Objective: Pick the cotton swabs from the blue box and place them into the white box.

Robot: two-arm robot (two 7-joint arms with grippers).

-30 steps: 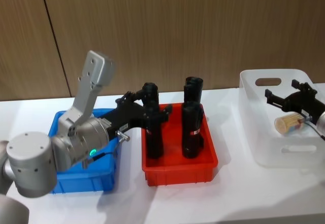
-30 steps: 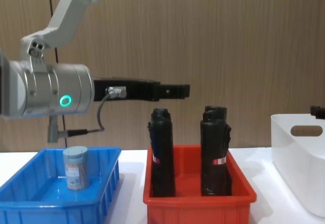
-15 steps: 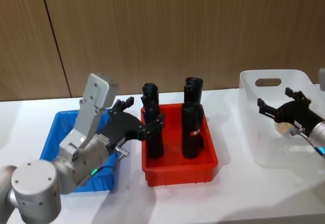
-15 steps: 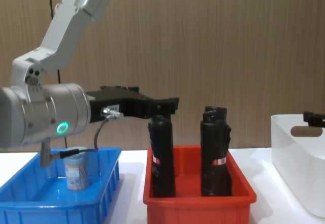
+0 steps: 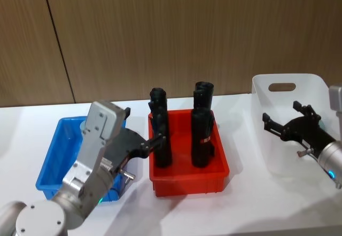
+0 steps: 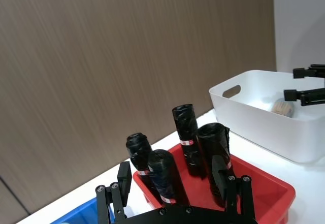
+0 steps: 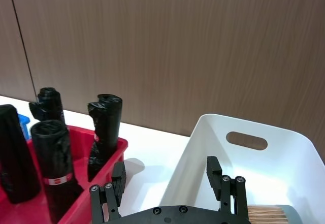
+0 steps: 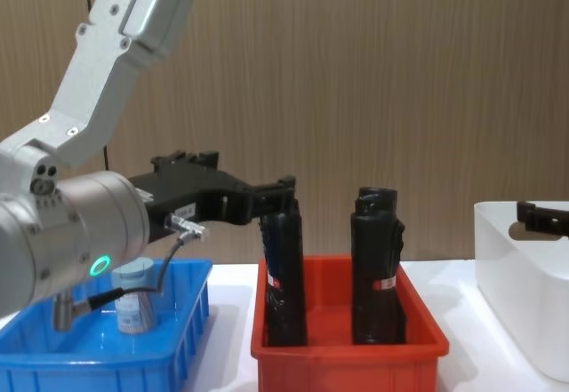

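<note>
Head cam: high, facing fwd & down, wide over surface (image 5: pixel 256 204). Chest cam: low, level, side-on, close to red bin (image 8: pixel 347 353). Wrist cams sit just behind left end effector (image 6: pixel 171 172) and right end effector (image 7: pixel 166 172), looking out twd wood wall (image 6: pixel 101 56). All four views share red bin.

Black cylinders (image 5: pixel 202 139) in red bin (image 5: pixel 219 174)
</note>
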